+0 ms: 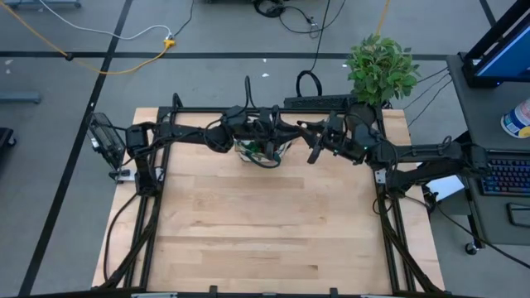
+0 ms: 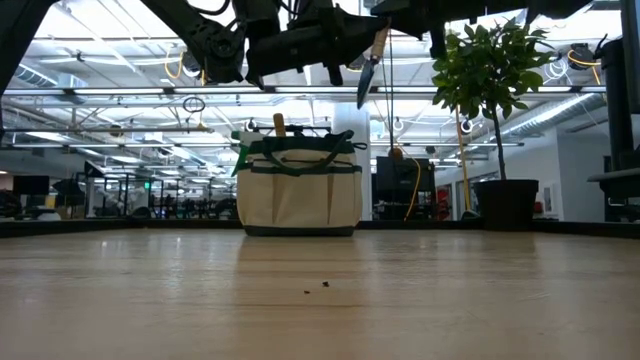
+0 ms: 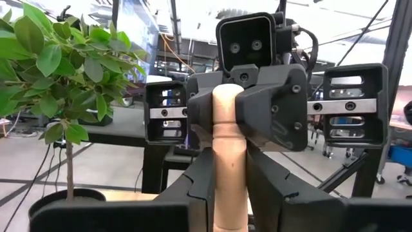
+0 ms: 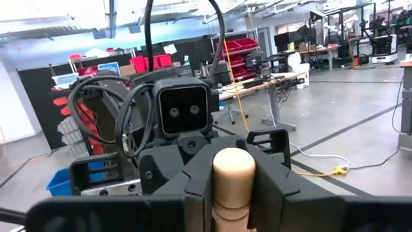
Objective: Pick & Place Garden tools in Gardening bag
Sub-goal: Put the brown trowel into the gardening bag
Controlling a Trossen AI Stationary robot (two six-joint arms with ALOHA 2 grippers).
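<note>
A wooden-handled trowel hangs blade down above the table, just right of the gardening bag, which stands on the table's far middle. The bag is beige with green trim, and another wooden handle sticks out of its top. My left gripper and my right gripper meet from opposite sides over the bag's right side, and both are shut on the trowel's handle. The other garden tools are hidden or out of view. My left gripper pinches the trowel's wooden handle between its two fingers, farther from the rounded end than the right gripper. The fingers come level from the table's left and lie across the handle. The trowel is clear of the table and the bag. My right gripper pinches the same handle near its rounded free end between its two fingers, as the left wrist view also shows. The fingers come level from the table's right, across the handle. The blade hangs below.
A potted green plant stands at the table's far right corner, close behind my right arm; it also shows in the low view. The near half of the wooden table is bare. A desk with a keyboard stands off the right edge.
</note>
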